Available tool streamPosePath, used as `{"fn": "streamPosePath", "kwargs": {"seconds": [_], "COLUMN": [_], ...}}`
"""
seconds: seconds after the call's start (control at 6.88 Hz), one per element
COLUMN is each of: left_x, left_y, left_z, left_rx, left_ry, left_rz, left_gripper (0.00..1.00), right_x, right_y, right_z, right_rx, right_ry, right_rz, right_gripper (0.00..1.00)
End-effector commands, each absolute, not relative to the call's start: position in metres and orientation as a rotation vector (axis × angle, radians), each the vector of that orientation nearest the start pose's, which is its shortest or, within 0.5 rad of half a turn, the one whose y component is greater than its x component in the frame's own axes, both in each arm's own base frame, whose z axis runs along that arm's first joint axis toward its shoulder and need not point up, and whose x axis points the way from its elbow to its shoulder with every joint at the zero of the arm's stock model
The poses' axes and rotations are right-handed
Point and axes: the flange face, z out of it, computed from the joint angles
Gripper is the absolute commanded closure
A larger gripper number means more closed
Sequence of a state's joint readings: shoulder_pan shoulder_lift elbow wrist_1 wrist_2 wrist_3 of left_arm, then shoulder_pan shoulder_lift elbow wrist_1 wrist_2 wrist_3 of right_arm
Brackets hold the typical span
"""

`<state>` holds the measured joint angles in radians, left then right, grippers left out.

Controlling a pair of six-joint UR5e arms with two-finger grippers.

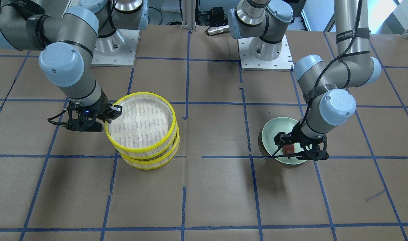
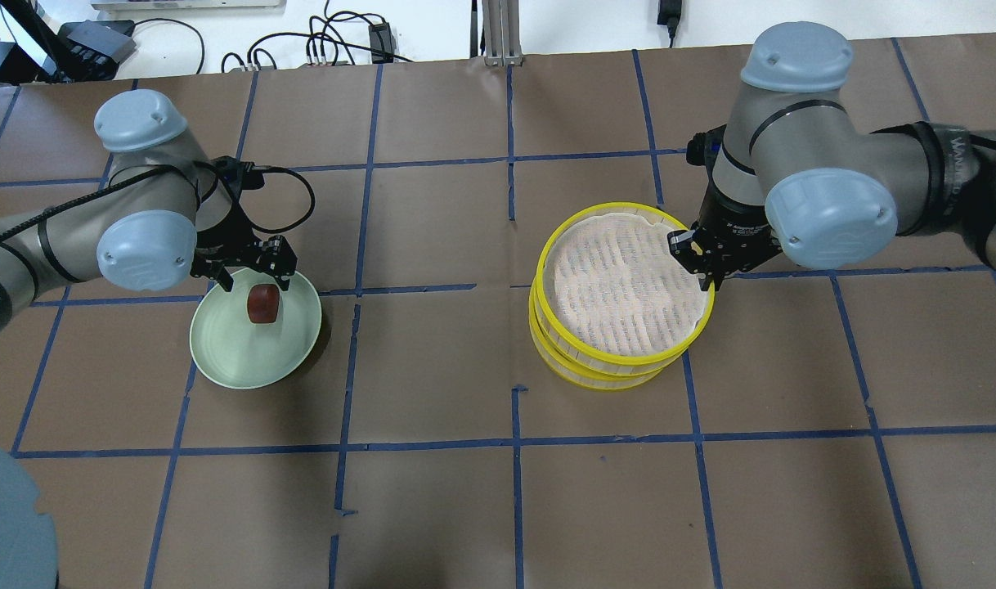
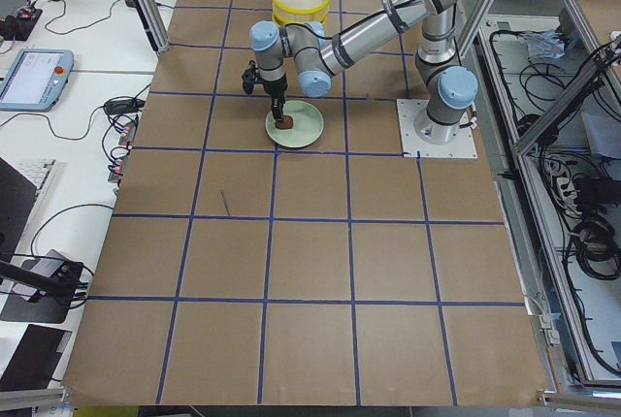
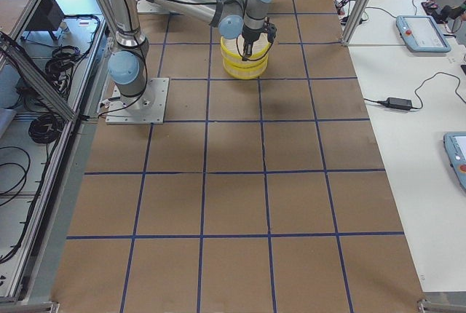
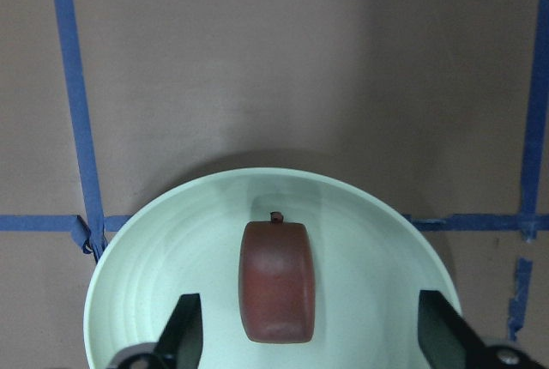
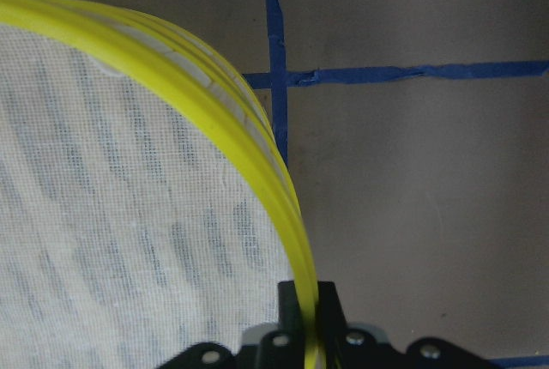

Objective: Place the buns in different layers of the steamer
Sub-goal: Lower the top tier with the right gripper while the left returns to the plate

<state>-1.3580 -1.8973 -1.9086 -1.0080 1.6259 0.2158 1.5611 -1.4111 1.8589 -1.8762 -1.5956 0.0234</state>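
Note:
The reddish-brown bun [image 2: 262,304] lies on its edge on a pale green plate [image 2: 236,360]. My left gripper [image 2: 254,282] is open and hangs well above the plate. In the left wrist view its fingers [image 5: 184,335] stand on either side of the bun [image 5: 276,281] without touching it. The two steamer layers are stacked. My right gripper [image 2: 705,274] is shut on the yellow rim of the top layer [image 2: 596,214], which sits slightly askew over the lower layer [image 2: 596,380]. The top layer's liner is bare. The white bun is hidden or out of view.
The table is brown paper with a blue tape grid. The two arm bases [image 1: 264,50] stand at the robot's side of the table. The plate [image 1: 269,134] and the steamer stack [image 1: 147,164] are about two grid squares apart.

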Motion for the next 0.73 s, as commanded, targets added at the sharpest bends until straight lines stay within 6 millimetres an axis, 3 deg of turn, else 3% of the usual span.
{"fn": "streamPosePath", "kwargs": {"seconds": [0.0,0.29,0.58], "left_x": [-0.0087,-0.0103,-0.0092], "left_y": [-0.5452,-0.5464,-0.5488], "left_z": [0.1895,0.1876,0.1939], "left_rx": [0.007,0.005,0.008], "left_ry": [3.108,3.126,3.119], "left_rz": [0.186,0.183,0.171], "left_gripper": [0.15,0.26,0.67], "right_x": [0.1260,0.1259,0.1259], "right_y": [-0.5102,-0.5084,-0.5091], "right_z": [0.2860,0.2775,0.2794], "right_rx": [0.050,0.050,0.050], "right_ry": [3.159,3.159,3.161], "right_rz": [0.245,0.264,0.240], "right_gripper": [0.93,0.93,0.93]}}
